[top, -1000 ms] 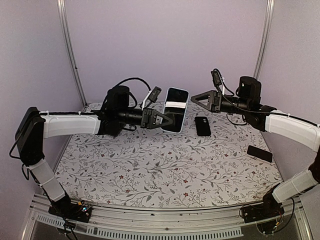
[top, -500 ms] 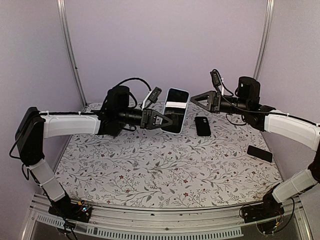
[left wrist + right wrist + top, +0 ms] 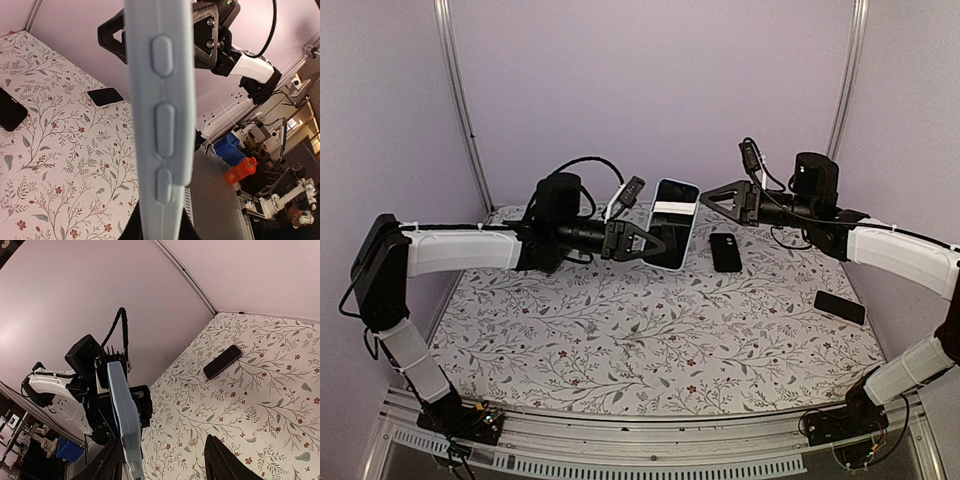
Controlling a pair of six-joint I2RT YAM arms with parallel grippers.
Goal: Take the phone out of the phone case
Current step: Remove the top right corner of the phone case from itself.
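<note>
One upright phone case [image 3: 162, 125] — left gripper [image 3: 663, 243] clamped on its lower end. Right gripper [image 3: 710, 199] hovers half-open beside its top.

Passage between the two arms is being blocked by the phone case [image 3: 672, 222], which is being held off the table [image 3: 620, 340] by the left gripper [image 3: 660, 243]. Its upper right edge is being crowded by the spread right gripper [image 3: 708, 198]. Cloth on the right is being occupied by a black phone [image 3: 725, 252] and a second phone [image 3: 839, 307].
</note>
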